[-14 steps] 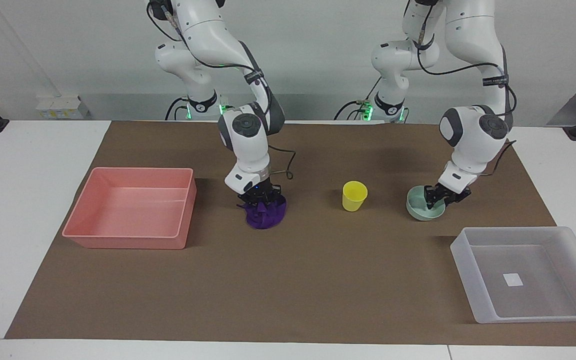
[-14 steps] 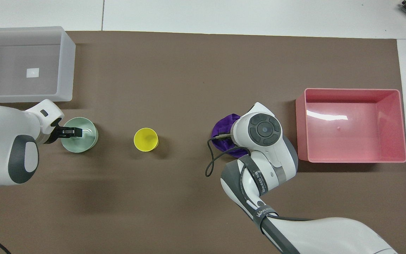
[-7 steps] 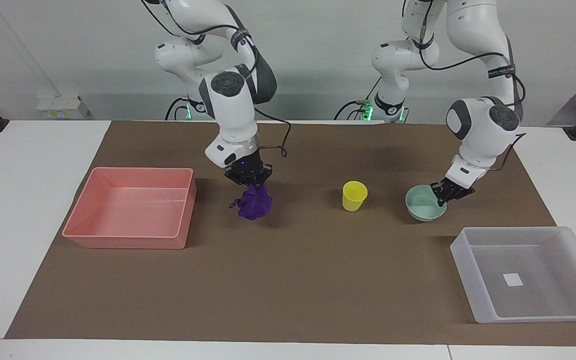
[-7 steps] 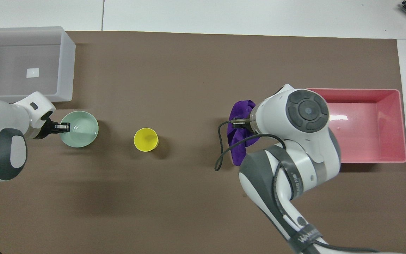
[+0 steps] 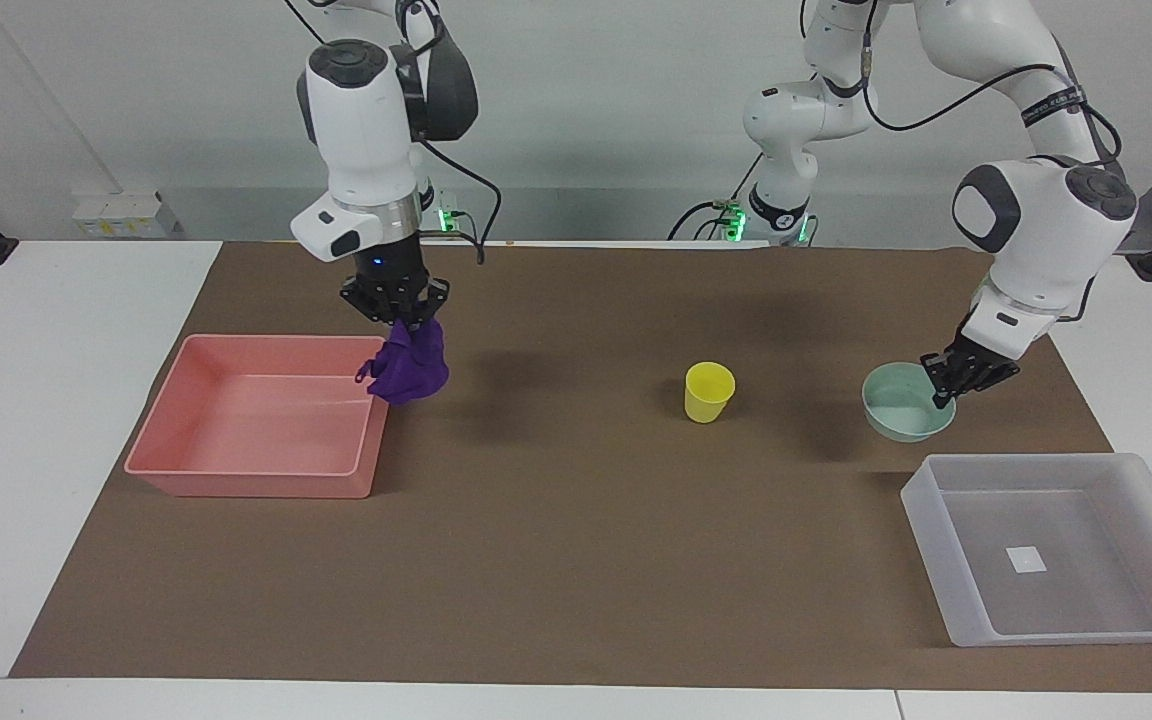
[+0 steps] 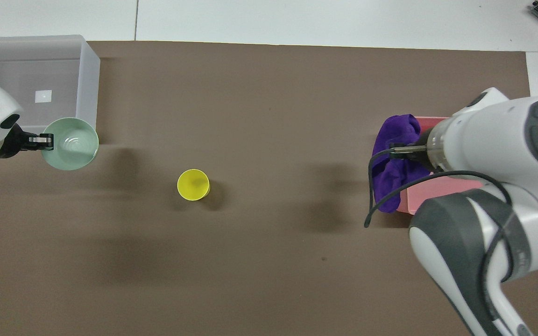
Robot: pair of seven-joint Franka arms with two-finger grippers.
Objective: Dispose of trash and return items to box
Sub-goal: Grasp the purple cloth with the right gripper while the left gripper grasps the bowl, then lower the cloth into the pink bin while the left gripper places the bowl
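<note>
The purple cloth, the trash (image 5: 408,370) (image 6: 396,154), hangs in the air from my right gripper (image 5: 398,318) (image 6: 402,150), which is shut on its top. It dangles over the pink tray's wall on the side toward the cup. My left gripper (image 5: 944,392) (image 6: 40,138) is shut on the rim of the mint-green bowl (image 5: 901,412) (image 6: 73,144), held a little above the mat next to the box (image 5: 1031,461) (image 6: 89,84). The yellow cup (image 5: 709,391) (image 6: 193,185) stands upright mid-mat. The box, a clear tray with a white sticker, holds nothing.
The pink tray (image 5: 256,484) (image 6: 437,189) sits toward the right arm's end of the brown mat with nothing in it. In the overhead view my right arm covers most of it. White table borders the mat.
My right gripper lifted the purple cloth off the mat and carried it to the pink tray's edge. My left gripper closed on the bowl's rim, raised it and moved it toward the box.
</note>
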